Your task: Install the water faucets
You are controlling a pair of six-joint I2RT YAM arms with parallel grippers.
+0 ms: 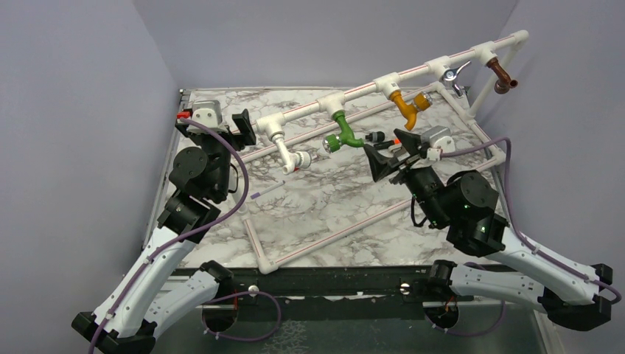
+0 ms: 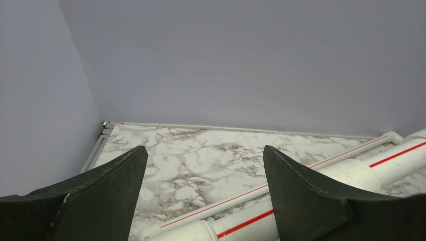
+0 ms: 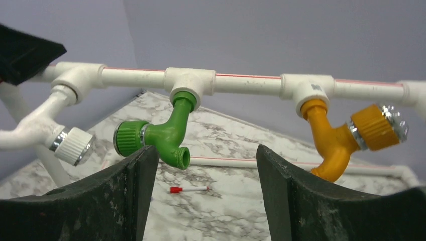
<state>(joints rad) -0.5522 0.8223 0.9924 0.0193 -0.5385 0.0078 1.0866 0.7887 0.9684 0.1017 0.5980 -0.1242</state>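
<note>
We found the green faucet (image 3: pixel 166 135) hanging under the white pipe frame (image 1: pixel 361 90), the right gripper (image 3: pixel 207 155) wide and empty facing it, and the left gripper (image 2: pixel 205 155) wide at the frame's end; we judged that tightening came next, which called for a squared grip.

Light soft, even, diffuse in all three views. Overhead view: grey walls (image 1: pixel 74 74) flat and dull, marble tabletop (image 1: pixel 332 199) bright, faint soft-edged shadows beside white pipes (image 1: pixel 354 92). Right wrist view: small bright glints on chrome knob of yellow tap (image 3: pixel 397 118). Both wrist views: fingers (image 2: pixel 90 201) near-black along bottom of frame, edges slightly soft, little surface detail; background reasonably sharp.
</note>
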